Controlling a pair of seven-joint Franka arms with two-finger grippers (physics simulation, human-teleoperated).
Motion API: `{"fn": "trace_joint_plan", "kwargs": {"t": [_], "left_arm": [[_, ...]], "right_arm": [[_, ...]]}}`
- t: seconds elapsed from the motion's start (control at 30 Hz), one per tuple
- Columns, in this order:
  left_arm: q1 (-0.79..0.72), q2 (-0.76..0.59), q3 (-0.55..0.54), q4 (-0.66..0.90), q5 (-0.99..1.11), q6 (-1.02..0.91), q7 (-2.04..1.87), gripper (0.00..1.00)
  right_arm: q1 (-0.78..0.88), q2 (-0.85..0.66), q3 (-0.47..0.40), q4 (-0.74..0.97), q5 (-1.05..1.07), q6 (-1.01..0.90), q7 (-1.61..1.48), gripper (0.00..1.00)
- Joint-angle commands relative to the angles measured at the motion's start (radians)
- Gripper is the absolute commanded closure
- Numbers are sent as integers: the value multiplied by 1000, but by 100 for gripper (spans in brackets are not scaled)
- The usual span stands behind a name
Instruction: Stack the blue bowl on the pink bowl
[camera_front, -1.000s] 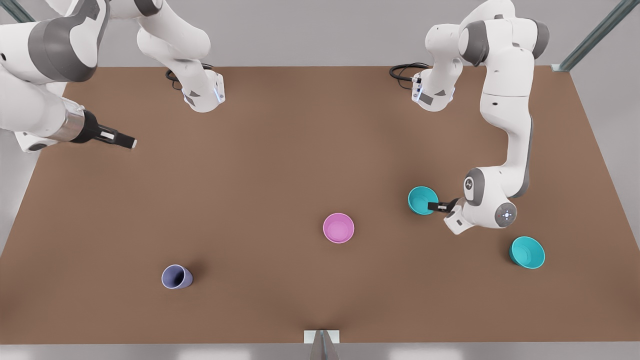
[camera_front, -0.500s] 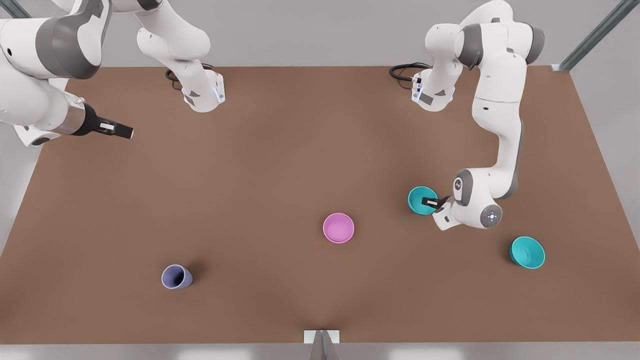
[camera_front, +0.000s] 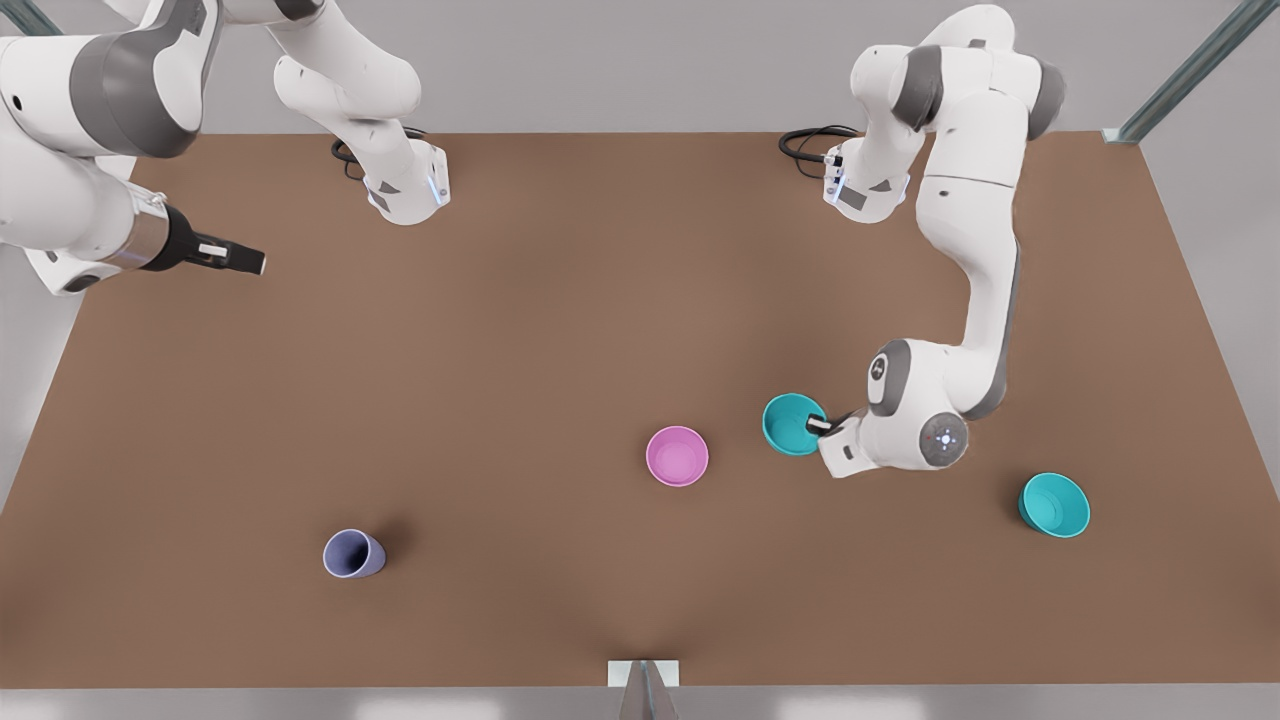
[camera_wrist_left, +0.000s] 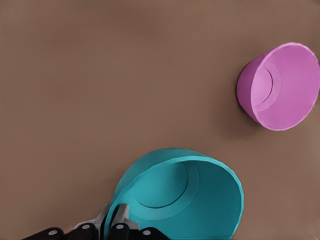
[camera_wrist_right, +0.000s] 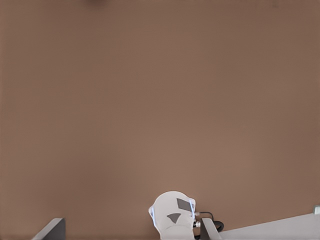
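My left gripper (camera_front: 818, 424), elbow bent low at centre-right, pinched the blue bowl (camera_front: 790, 424)'s rim near the pink bowl (camera_front: 677, 456). My right gripper (camera_front: 248, 262) waited upper left, fingers apart, empty.

No text, label, brand name or number can be read anywhere in the scene. The only sign-like markings are small and wordless: a round white emblem on the grey joint cap (camera_front: 879, 366) of the arm at the front view's right, too small to make out, and a cluster of tiny light dots on the grey disc (camera_front: 945, 438) at that arm's wrist. Dark grey triangular patches mark the two white arm bases (camera_front: 407, 190), also seen in the right wrist view (camera_wrist_right: 173, 212), but they carry no lettering.
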Motion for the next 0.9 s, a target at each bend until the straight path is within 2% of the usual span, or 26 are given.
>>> {"fn": "trace_joint_plan", "kwargs": {"t": [0.0, 0.03, 0.1, 0.2, 0.27, 0.47, 0.87], "left_arm": [[-26, 36, -55, 88, -26, -127, -510, 79], [-46, 54, -115, 122, -22, -113, -619, 79], [-117, 94, -115, 207, -22, -109, -733, 79], [-135, 171, -116, 318, -25, -73, -768, 79], [-137, 188, -116, 319, -25, -3, -767, 79], [-118, 186, -104, 319, -23, 43, -764, 79], [-112, 212, -104, 319, -26, 79, -765, 79]], "right_arm": [[-1, 0, 0, 0, 0, 0, -37, 0], [0, 0, 0, 0, 0, 2, -37, 0], [0, 1, 0, 0, 0, 0, -37, 0], [0, 0, -3, 0, 0, 0, -37, 0], [0, 1, -3, 0, 0, 8, -37, 0], [0, 4, -3, -8, -8, 28, -98, 0], [2, 7, -3, -8, -6, 23, -98, 0]]}}
